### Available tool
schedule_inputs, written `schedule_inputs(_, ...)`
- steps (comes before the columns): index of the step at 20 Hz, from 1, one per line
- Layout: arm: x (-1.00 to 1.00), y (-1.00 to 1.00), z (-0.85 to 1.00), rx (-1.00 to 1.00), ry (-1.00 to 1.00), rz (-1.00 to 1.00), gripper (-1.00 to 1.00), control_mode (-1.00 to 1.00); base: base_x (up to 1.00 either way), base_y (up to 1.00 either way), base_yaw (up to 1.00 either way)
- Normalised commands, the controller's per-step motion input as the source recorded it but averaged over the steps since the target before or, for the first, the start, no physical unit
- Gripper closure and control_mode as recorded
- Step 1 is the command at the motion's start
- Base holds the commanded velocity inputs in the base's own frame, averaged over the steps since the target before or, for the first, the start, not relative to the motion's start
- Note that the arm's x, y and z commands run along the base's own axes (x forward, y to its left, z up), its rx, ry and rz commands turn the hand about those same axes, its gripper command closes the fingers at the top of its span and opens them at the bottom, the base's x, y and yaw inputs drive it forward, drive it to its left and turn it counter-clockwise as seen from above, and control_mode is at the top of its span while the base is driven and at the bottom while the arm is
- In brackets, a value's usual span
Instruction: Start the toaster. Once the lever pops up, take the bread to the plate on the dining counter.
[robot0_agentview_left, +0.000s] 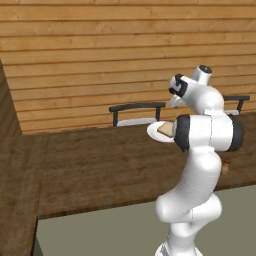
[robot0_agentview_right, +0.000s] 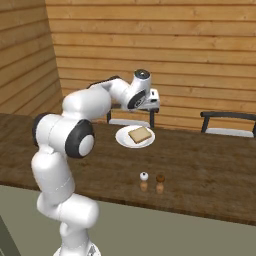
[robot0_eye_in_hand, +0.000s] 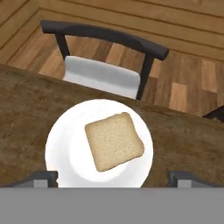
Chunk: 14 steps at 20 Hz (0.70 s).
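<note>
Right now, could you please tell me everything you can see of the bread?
The bread is one square, tan-brown slice with a slightly darker crust edge and rounded corners. It lies flat on the white plate, a little off centre and turned at an angle, wholly inside the rim. The plate sits on the dark wood dining counter. Nothing else touches the slice; the open hand hangs above it.

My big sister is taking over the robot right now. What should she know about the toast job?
End effector: open, holding nothing, hovering above the plate.
Bread: lying flat on the white plate, off to one side of its middle.
Plate: on the dark wooden dining counter, near the far edge, in front of a chair.
Two small shakers stand on the counter nearer the robot, apart from the plate.
Done: the bread is on the plate.
Left: probably just lift the arm away without bumping the plate.
</note>
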Motion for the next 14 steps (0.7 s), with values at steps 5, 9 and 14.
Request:
schedule_inputs(5,-1.0,0.24,0.89,-0.22,-0.18,0.0,-1.0,-1.0,0.0,0.0,0.0)
schedule_inputs(9,-1.0,0.84,1.0,-0.23,-0.04,0.01,-1.0,-1.0,0.0,0.0,0.0)
schedule_inputs(14,-0.85,0.85,0.89,-0.07,0.0,0.0,-1.0,-1.0,0.0,0.0,0.0)
